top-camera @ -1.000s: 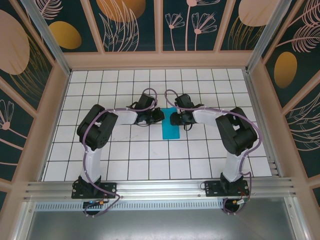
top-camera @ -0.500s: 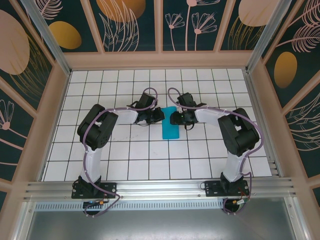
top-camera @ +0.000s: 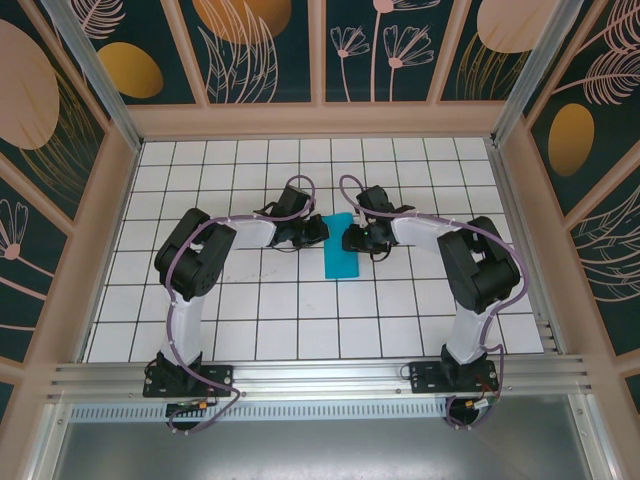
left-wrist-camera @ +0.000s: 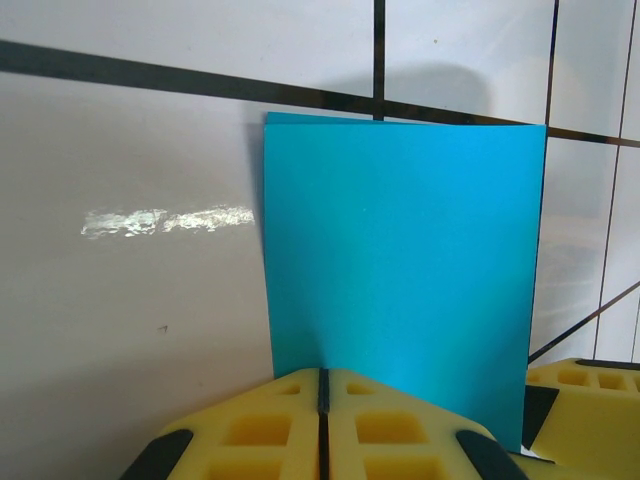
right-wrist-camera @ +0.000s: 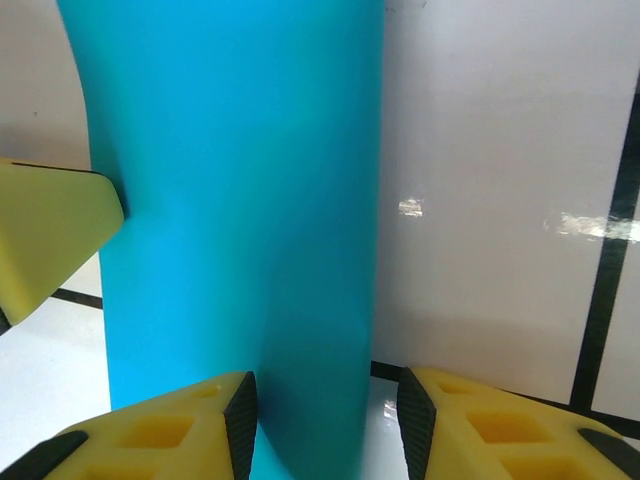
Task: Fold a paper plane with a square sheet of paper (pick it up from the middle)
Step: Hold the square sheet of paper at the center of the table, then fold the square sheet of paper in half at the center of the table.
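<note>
Since the earlier top view, the right gripper [top-camera: 349, 238] has shifted only slightly. The square sheet of paper [top-camera: 340, 256], already folded to a rectangle, has stayed flat between both grippers. The left gripper [left-wrist-camera: 322, 385] is fully closed, its tips bearing on the sheet's nearest edge, probably to pin it. The right fingers [right-wrist-camera: 160, 430] stand partly apart with the sheet's long edge in their gap, apparently placed to pinch or crease it.

Matt paper [left-wrist-camera: 400, 260] on glossy tiles [left-wrist-camera: 130, 300]
</note>
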Controlling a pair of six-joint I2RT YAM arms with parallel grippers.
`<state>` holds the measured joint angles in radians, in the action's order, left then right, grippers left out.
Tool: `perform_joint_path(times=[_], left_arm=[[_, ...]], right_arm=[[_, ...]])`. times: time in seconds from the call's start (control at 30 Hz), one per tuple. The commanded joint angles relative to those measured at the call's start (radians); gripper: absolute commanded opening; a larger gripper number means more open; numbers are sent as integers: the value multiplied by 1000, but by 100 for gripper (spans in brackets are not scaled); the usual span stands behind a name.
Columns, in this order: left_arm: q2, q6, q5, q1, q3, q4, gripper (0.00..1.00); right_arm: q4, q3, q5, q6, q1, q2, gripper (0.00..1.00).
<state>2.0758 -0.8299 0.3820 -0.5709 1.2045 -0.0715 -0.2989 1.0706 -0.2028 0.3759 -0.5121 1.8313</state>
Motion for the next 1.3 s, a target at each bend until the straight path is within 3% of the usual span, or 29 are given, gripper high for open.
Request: perform_joint_path(times=[0.0,0.33,0.7,1.0,1.27], left_arm=[[44,29,-66,-2,9,77,11],[44,72,-70,-3,85,137,13],[-32,59,-13,-2,110,79,17],[-146,28,-166,-3,0,-19,17],[-121,-1,-68,-3,-32,-87,18]], right_arm=[[-71,-10,45,4,-13,37,45],[-94,-10,167,46,-29,107,44],[-95,-22,197,68,-29,143,44],[-99,-22,202,58,-29,157,44],[-100,-19,198,43,-29,172,46]])
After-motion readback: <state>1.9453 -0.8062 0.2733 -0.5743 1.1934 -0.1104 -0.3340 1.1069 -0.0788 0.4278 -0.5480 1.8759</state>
